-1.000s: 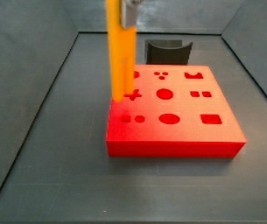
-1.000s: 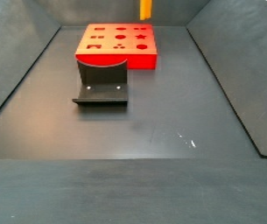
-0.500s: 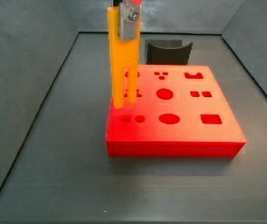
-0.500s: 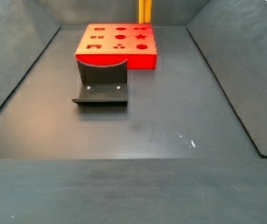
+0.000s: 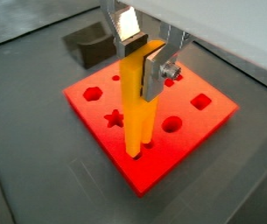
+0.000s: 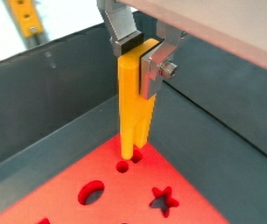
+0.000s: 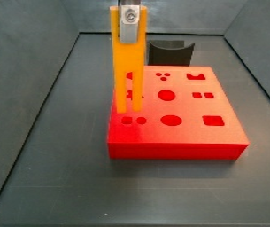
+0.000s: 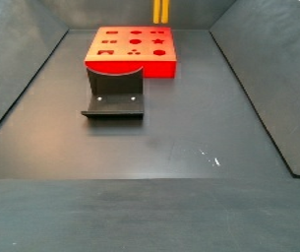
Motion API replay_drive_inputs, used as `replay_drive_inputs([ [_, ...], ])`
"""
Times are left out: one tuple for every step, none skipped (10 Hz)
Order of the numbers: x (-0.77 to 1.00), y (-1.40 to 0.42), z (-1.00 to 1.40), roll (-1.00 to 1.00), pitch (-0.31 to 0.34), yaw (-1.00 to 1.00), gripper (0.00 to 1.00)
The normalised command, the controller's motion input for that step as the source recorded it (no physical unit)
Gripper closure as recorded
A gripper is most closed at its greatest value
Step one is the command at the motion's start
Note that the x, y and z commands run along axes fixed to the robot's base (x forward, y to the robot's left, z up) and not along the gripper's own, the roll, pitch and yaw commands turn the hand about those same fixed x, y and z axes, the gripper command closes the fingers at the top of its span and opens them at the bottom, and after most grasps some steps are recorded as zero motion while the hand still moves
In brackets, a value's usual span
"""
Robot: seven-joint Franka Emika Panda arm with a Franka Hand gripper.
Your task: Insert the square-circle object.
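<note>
My gripper [image 5: 140, 54] is shut on the top of the square-circle object [image 5: 137, 103], a long slim orange-yellow bar held upright; it also shows in a wrist view [image 6: 135, 96] and in both side views [image 7: 124, 80] [image 8: 163, 11]. Its two-pronged lower end is still above a pair of small holes near the corner of the red block [image 5: 194, 131] with shaped holes [image 7: 184, 124]. In a wrist view the prong tips [image 6: 129, 157] hover above the hole mouths. The gripper [image 7: 127, 19] stands above the block's near left part.
A dark fixture [image 8: 114, 94] with a curved top stands next to the red block [image 8: 131, 51]; it also shows behind the block in a side view [image 7: 170, 51]. Grey walls enclose the dark floor [image 8: 152, 148].
The gripper has lowered the bar: its prongs have come down from above the block's left edge toward the small holes, still above the block.
</note>
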Motion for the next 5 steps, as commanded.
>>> replay_drive_inputs([
  [0.35,0.00,-0.30,0.10,0.000,-0.73,1.00],
  [0.37,-0.10,-0.12,0.06,0.013,-0.63,1.00],
  [0.05,-0.12,0.00,0.03,0.000,0.00,1.00],
  [0.00,-0.02,0.00,0.00,0.000,0.00,1.00],
  [0.00,0.00,-0.03,0.04,0.000,0.00,1.00],
])
